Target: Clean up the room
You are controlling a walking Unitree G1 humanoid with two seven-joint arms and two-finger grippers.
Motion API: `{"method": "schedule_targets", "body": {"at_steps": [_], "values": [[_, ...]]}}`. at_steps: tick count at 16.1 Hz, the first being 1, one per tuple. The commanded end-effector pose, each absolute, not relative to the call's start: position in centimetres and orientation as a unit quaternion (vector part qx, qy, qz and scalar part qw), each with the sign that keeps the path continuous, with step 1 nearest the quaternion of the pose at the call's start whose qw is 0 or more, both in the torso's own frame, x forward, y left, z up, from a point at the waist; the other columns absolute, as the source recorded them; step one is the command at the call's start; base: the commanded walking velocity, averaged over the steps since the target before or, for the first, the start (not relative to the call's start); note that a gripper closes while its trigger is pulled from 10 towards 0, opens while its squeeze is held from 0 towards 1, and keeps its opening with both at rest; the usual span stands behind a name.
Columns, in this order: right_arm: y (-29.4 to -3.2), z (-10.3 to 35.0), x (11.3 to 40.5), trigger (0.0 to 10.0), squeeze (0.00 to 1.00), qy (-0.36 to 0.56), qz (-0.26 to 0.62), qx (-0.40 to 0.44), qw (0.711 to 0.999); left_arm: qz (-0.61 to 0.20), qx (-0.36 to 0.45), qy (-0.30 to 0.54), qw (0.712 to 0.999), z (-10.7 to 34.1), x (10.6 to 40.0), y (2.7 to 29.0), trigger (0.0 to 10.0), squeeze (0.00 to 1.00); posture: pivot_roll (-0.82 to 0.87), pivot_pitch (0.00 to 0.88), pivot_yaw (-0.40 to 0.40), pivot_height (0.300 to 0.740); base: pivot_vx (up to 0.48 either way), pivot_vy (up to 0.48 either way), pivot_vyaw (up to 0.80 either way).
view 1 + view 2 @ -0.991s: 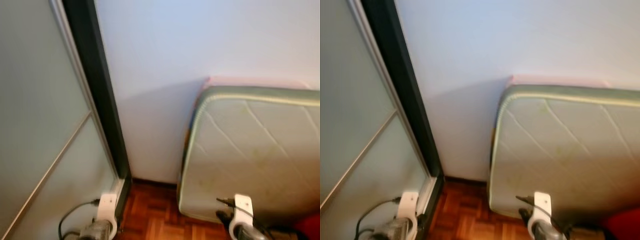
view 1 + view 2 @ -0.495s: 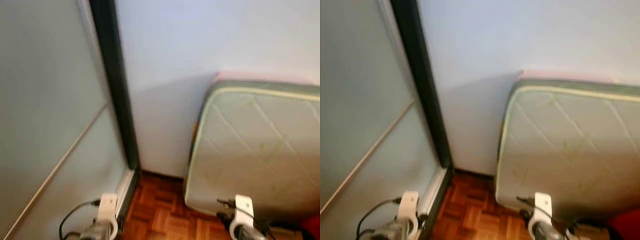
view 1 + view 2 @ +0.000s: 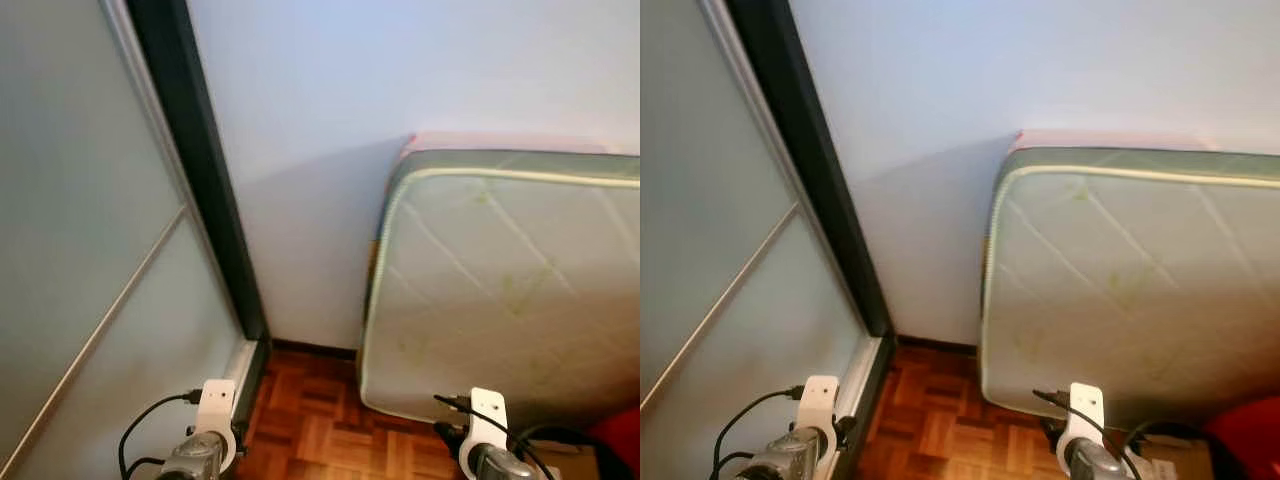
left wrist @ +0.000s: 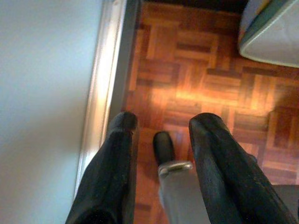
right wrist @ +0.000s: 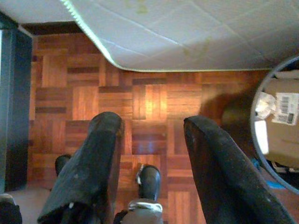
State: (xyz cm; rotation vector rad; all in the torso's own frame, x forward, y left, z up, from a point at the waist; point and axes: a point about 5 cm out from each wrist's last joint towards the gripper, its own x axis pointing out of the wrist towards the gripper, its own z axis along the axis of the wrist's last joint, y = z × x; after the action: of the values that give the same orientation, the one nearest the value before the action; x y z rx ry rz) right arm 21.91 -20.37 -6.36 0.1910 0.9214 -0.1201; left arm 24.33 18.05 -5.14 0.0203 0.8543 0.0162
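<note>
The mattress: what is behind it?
A pink edge shows behind the mattress top, against the wall. The mattress covers the rest.

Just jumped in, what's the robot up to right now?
Nothing is being handled. The robot faces a room corner: a sliding door on its left, a mattress leaning upright against the wall on its right. Both arms hang low over the parquet floor, with the left gripper and right gripper open and empty.

Each silver arm has a white bracket with a thin black cable. The left end effector (image 4: pixel 161 126) and right end effector (image 5: pixel 152 123) have thick black fingers.
</note>
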Motion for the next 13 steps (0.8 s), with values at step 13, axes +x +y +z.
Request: {"method": "schedule_targets", "body": {"at_steps": [13], "values": [[-20.59,-6.62,21.42,10.0,0.00,0.457,-0.058,0.091,0.883,0.011,0.012,0.419,0.908,-5.31,24.12,18.00,10.0,0.00,0.03,0.000,-0.004,0.740,0.000,0.000,-0.78]]}}
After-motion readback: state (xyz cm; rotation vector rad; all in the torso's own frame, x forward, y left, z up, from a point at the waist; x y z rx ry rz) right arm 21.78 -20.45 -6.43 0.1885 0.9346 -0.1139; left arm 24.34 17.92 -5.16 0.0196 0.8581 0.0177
